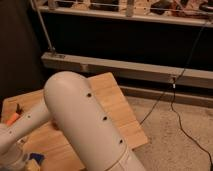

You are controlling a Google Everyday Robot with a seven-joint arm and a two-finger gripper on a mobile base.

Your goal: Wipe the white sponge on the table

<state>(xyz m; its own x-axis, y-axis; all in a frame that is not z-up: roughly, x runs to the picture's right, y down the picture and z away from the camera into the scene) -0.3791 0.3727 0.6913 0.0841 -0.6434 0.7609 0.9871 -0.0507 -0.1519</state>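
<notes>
- The end effector [16,161] sits low at the near left corner of the light wooden plank table [117,97]. You cannot tell if it is spread or pinching.
- The small white sponge with a blue side [34,160] peeks out just beside it.
- Press the sponge flat and slide it slowly along the planks.
- The big white robot arm [85,120] hides the table's middle.
</notes>
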